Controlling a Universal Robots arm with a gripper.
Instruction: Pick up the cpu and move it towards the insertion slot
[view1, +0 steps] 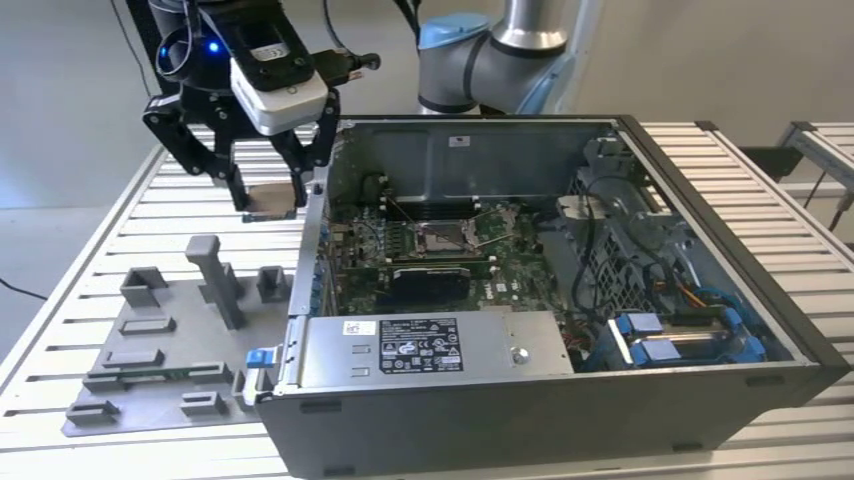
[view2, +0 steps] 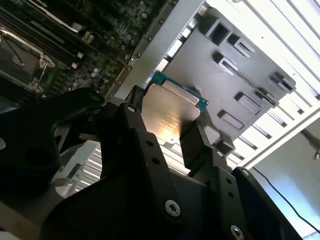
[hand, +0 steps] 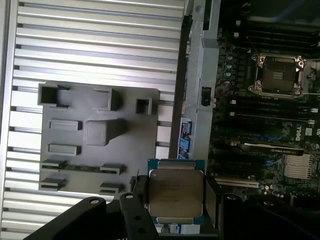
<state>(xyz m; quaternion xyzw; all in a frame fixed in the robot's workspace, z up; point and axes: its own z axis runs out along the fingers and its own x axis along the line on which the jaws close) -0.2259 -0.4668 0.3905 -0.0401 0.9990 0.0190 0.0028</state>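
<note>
Cpu (view1: 271, 203) is off the table, pinched in the gripper (view1: 272, 196), outside the computer case (view1: 534, 420)!
Upper left of the exterior view: the two black fingers (hand: 210, 196) clamp opposite edges of the chip, which hangs over the slatted table (view1: 94, 240), just beside the case's side wall. The insertion slot (view1: 445, 236) sits mid-frame on the motherboard, well apart from it. The gray fixture plate (view1: 160, 370) lies at lower left.

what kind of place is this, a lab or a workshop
Probably a robotics lab or assembly test cell: an open computer case sits on a slatted metal table beside a gray fixture plate, and a robot arm has its gripper holding a cpu next to the case.
</note>
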